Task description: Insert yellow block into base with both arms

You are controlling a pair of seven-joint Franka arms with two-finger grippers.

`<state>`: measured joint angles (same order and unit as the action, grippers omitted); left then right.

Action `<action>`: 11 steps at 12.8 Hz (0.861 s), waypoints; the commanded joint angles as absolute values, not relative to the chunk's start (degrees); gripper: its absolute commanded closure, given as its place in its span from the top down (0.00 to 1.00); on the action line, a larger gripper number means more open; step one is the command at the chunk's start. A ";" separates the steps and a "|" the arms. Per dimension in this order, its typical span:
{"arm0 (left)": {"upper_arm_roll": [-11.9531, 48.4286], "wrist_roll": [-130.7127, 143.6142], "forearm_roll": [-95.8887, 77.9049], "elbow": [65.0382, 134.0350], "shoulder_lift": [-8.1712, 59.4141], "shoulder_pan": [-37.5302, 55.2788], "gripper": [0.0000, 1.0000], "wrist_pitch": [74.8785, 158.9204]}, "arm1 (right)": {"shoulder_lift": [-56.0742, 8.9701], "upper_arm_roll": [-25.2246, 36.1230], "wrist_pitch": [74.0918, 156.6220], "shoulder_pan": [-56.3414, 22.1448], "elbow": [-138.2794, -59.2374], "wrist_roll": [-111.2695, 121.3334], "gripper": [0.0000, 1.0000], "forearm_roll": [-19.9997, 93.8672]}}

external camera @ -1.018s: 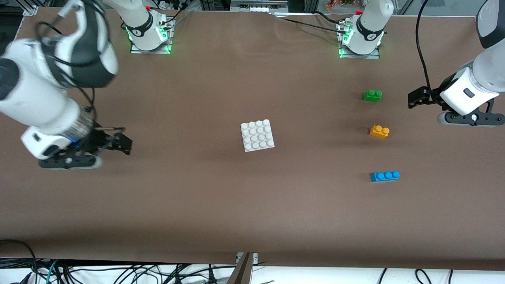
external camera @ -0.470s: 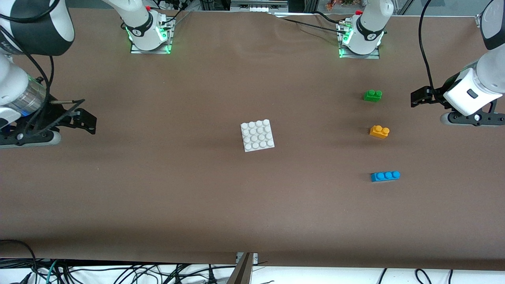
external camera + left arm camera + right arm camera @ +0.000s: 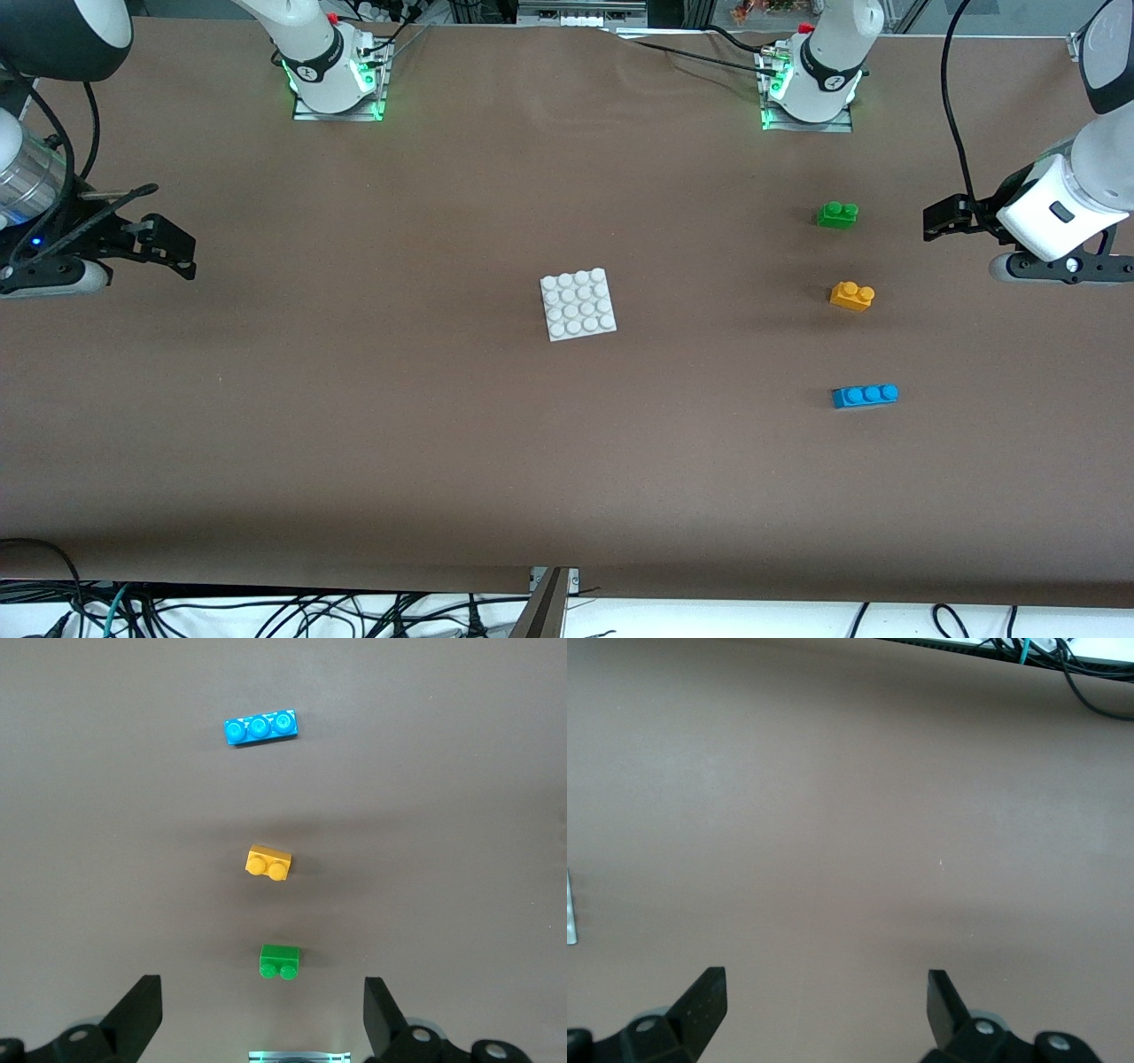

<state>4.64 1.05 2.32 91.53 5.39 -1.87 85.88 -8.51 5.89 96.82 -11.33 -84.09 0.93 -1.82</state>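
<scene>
Right gripper [image 3: 164,244] pulled back toward own end over last second, jaws wide, empty. Left gripper [image 3: 943,219] barely shifted, wide, empty, up near green brick [image 3: 837,214]. Yellow block [image 3: 852,295] untouched, between green brick and blue brick [image 3: 865,395]. Base [image 3: 578,304] mid-table, bare. Task not started.

No readable text, labels, brand names, numbers or signs in any view. A small dark mark sits on the collar of each arm base [image 3: 312,69] [image 3: 833,81]; it cannot be made out as a letter or figure. The bricks, the studded plate and the table cover carry no print.
</scene>
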 commanded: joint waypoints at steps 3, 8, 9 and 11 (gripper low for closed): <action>4.92 -0.18 2.90 90.44 5.63 -2.29 1.00 84.73 | -6.59 2.73 96.95 -7.91 -86.40 3.94 1.00 -2.55; 5.01 -0.26 2.90 90.53 5.63 -2.29 1.00 84.38 | -7.38 3.16 94.57 -7.82 -85.43 4.13 1.00 -2.64; 5.01 -0.26 2.90 90.61 5.63 -2.29 1.00 84.20 | -7.38 3.16 94.48 -7.82 -85.43 4.04 1.00 -2.72; 5.01 -2.79 2.81 90.88 5.63 -2.29 1.00 83.24 | -7.38 3.25 94.48 -7.82 -85.43 3.87 1.00 -3.34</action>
<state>4.65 0.35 2.32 91.53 5.52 -1.88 84.95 -8.29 4.18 95.22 -8.83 -85.03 3.18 -2.20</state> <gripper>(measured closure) 0.000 0.000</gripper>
